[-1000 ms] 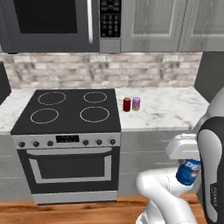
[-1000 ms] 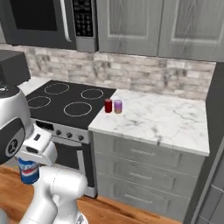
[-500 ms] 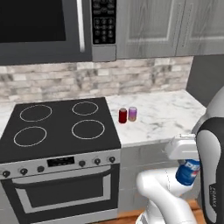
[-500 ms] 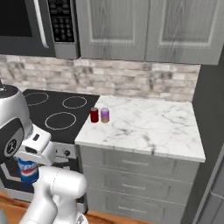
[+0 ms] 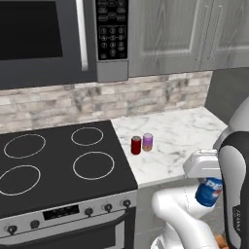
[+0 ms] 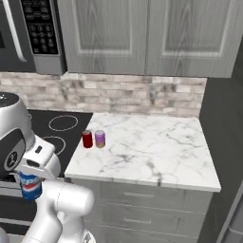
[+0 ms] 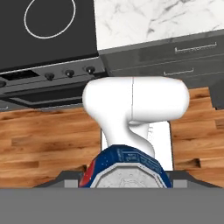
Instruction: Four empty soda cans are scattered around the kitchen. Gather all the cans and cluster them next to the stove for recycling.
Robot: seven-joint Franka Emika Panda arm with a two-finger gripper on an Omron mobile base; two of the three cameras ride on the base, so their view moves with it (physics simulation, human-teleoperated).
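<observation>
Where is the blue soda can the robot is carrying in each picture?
Left base view: the small blue cylindrical soda can with white-red marks sits low at the right, held in the claw.
Right base view: it is low at the left edge.
Hand view: bottom middle, silver top facing the camera.
Shared landmark: the wide black glass stove with white ring burners.

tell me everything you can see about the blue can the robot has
The blue can is a small cylinder with a white and red mark on its side and a silver top, metal by the look of it. It sits clamped in the gripper, which is shut on it, held low in front of the robot's body, off the counter and over the wood floor. In the hand view its silver end faces the camera. It looks undented. Nothing else touches it.
</observation>
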